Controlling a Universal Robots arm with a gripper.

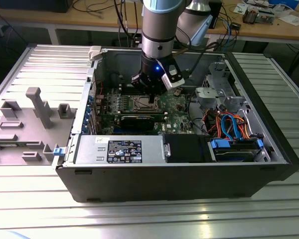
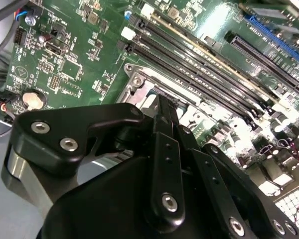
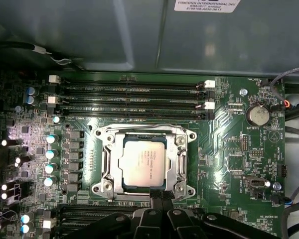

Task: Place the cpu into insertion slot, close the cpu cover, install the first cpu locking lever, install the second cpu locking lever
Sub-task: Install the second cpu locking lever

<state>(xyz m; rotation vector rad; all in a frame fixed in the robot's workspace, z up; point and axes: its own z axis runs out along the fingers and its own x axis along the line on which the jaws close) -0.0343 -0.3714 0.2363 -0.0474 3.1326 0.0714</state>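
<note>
Setting: robotics lab/workshop. Open PC case (image 1: 189, 164) on ribbed aluminium surface (image 1: 139, 219); grey fixture tray (image 1: 25, 124) beside; wooden benches (image 1: 269, 27) behind, strewn with cables and parts.

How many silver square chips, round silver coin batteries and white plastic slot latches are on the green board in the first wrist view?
Silver-grey square cpu: 1
Round silver coin battery: 1
White plastic slot latches: 5
Total: 7
</note>
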